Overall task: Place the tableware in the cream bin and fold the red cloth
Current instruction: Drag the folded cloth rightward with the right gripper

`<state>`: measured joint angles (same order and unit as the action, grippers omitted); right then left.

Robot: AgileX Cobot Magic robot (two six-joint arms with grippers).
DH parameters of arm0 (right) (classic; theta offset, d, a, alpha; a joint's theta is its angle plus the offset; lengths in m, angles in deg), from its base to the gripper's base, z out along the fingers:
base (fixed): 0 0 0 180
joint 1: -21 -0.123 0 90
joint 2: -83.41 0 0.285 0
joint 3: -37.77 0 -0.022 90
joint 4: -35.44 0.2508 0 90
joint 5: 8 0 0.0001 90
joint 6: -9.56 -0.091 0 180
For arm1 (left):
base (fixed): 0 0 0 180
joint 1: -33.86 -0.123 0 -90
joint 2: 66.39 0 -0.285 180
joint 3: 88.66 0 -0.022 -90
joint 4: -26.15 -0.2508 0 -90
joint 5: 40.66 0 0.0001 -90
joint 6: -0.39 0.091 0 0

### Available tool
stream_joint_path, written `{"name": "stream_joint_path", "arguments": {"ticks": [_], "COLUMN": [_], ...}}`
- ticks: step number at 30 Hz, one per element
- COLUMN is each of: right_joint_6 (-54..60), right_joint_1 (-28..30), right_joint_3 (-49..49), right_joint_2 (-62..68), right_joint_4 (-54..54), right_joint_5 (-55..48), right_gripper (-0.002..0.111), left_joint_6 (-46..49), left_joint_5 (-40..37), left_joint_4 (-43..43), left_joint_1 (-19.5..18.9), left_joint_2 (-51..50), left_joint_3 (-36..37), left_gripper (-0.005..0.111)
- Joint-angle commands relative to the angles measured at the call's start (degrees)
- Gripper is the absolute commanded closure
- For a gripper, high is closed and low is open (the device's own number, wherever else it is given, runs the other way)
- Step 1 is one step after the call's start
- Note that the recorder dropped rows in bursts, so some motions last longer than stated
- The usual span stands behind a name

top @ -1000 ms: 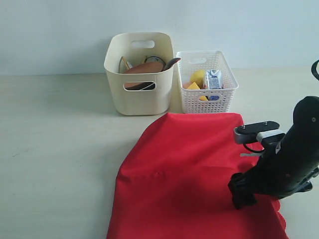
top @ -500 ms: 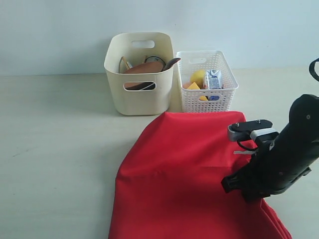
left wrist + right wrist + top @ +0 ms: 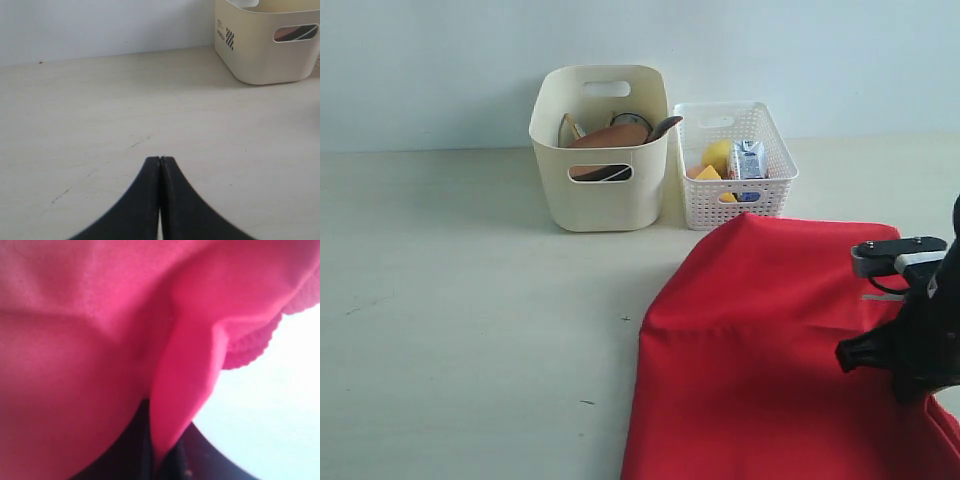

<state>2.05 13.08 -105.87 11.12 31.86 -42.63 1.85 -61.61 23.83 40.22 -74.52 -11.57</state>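
Your right gripper (image 3: 160, 462) has just gone from spread wide to clamped, and it has carried its catch away to the right of the exterior view. The large bright red fabric cloth (image 3: 760, 340) has gone with it: its left edge, which a moment ago reached well towards the middle of the pale table (image 3: 470, 300), now sits much further right, and its far edge has bunched up to a peak just in front of the low white perforated basket (image 3: 735, 205). Take that as the fold having begun, with the sheet being drawn over or along by one side but not yet laid flat in halves. The tableware part looks finished from here, since the brown wooden plate (image 3: 610, 137) and the handle of the brown wooden spoon (image 3: 665, 125) show inside the tall cream plastic bin (image 3: 600, 200) and no tableware shows on the table. In the right wrist view a narrow pleat of the red fabric runs straight down between the dark jaws and is pinched there, with the scalloped edge (image 3: 250, 355) hanging free just beside the pinch; how deep the bite goes you cannot tell, because the cloth fills the lens. Your left gripper (image 3: 160, 200) is closed on nothing, hovering over bare table well apart from the cloth, with the cream bin ahead of it.
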Motion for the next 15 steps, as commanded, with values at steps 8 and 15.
{"name": "stream_joint_path", "arguments": {"ticks": [8,15], "right_joint_6": [-2.19,-6.89], "right_joint_1": [10.16,13.02], "right_joint_3": [-0.21,-5.52], "right_joint_2": [1.40,1.40], "right_joint_4": [-4.49,-14.30], "right_joint_5": [-6.98,-18.48], "right_gripper": [0.108,0.108], "left_joint_6": [-0.04,-0.04], "left_joint_5": [0.32,0.32], "left_joint_4": [0.09,0.09], "left_joint_1": [-0.23,-0.23], "left_joint_2": [0.34,0.34], "left_joint_3": [0.13,0.13], "left_gripper": [0.107,0.107]}}
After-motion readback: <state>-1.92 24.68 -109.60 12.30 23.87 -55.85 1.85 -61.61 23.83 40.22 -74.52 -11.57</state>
